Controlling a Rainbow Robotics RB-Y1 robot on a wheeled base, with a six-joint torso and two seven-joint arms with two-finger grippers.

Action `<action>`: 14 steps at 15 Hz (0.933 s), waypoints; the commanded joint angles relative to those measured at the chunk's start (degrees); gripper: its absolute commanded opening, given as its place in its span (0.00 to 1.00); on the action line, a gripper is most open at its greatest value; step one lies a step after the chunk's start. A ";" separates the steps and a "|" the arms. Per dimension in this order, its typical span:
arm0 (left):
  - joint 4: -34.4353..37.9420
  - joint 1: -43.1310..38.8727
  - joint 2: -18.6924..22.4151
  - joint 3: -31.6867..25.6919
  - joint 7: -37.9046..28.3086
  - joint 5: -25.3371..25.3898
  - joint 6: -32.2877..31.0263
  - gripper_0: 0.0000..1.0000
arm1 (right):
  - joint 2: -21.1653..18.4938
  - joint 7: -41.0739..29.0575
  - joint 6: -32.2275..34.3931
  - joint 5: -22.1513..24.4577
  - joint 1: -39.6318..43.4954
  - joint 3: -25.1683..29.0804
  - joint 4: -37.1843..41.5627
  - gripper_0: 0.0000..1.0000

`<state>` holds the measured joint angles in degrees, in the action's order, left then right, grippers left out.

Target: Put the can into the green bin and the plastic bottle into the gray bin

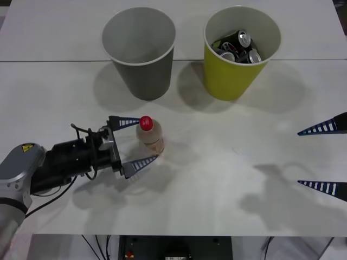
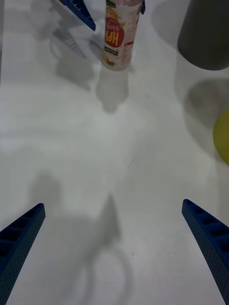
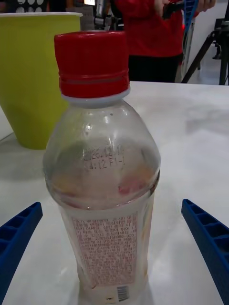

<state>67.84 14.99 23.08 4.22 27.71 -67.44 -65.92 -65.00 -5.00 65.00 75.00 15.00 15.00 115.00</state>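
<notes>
The plastic bottle [image 1: 150, 135] stands upright on the white table [image 1: 227, 179], red cap on top, between the two blue fingers of the left gripper [image 1: 134, 142]. That gripper is released: its fingers are spread wide, one at the bottle's 11 o'clock and one at its 7 o'clock in the front view, neither pressing the bottle. In the left wrist view the bottle [image 3: 102, 162] rises between the parted fingers [image 3: 16, 238] with table showing on either side of it.

The gray bin [image 1: 140, 51] stands upright at about 12 o'clock from the bottle, near but apart from it. The green bin [image 1: 240, 51] stands at the bottle's 1 o'clock, just beside the gray bin, with dark metal cans [image 1: 238, 47] lying inside it.

The right gripper [image 1: 324, 157] hangs at the table's 3 o'clock edge, well apart from the bottle, its fingers spread wide and holding nothing. In the right wrist view its fingers [image 2: 21, 238] frame bare table, with the bottle [image 2: 119, 35] and the gray bin [image 2: 207, 33] farther off.
</notes>
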 commanded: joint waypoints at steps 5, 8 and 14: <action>0.01 1.36 -3.92 0.00 -0.64 -4.54 1.59 1.00 | 0.00 0.00 0.00 0.00 0.00 0.00 0.00 1.00; 0.01 1.97 -4.53 0.61 -1.17 -4.98 1.94 1.00 | 0.00 0.00 0.00 0.00 0.00 0.00 0.00 1.00; 0.01 2.59 -4.53 1.76 -2.57 -5.07 2.82 0.00 | 0.00 0.00 0.00 0.00 0.00 0.00 0.00 1.00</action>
<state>67.84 17.57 18.54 5.73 25.35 -72.51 -63.35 -65.00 -5.00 65.00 75.00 15.00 15.00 115.00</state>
